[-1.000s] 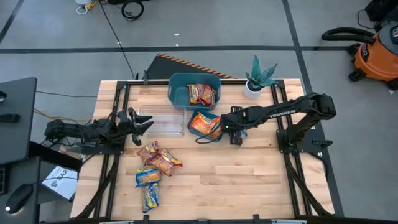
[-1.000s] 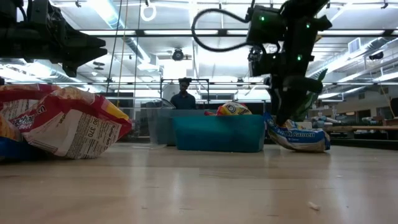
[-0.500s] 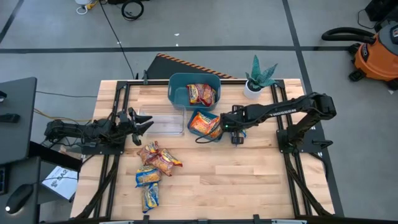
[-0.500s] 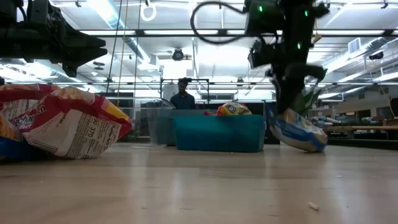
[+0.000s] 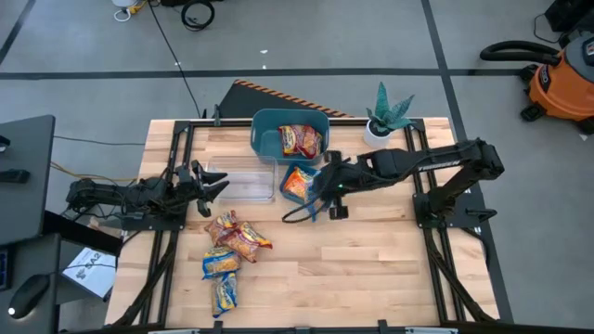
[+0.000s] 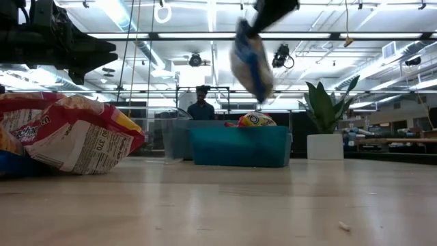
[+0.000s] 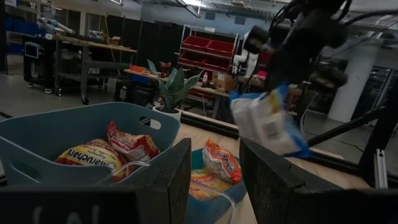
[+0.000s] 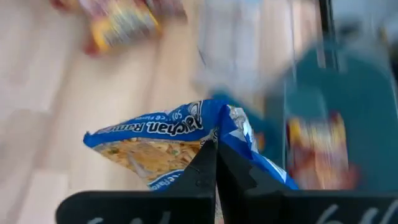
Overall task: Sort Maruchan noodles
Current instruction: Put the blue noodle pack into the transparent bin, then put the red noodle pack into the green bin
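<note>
My right gripper (image 5: 322, 184) is shut on a blue-and-yellow noodle packet (image 8: 168, 146), held high above the table near the small teal bin (image 5: 295, 198); the packet also shows in the low view (image 6: 251, 60) and the left wrist view (image 7: 266, 123). The small bin holds orange packets (image 7: 219, 163). The larger teal bin (image 5: 267, 130) at the far edge holds red and orange packets (image 5: 301, 140). Several more packets (image 5: 232, 239) lie in a loose pile on the table's near left. My left gripper (image 5: 212, 186) waits open at the left, beside the clear tray (image 5: 243, 181). My right gripper pinches the blue packet at one edge (image 8: 214, 142) between its two shut fingers. The packet (image 6: 254, 68) is lifted clear of the table and hangs tilted below the fingers.
A potted plant (image 5: 382, 119) stands at the far right corner. A dark cable (image 5: 299, 213) loops below the right arm. Bare wood lies across the table's near middle and right (image 5: 371, 269). A person (image 6: 201, 104) stands in the room behind.
My right gripper has risen and gone toward the table's left with the blue packet. The packet, which rested on the table to the right of the small bin, is now lifted clear and hangs high above that bin's side.
</note>
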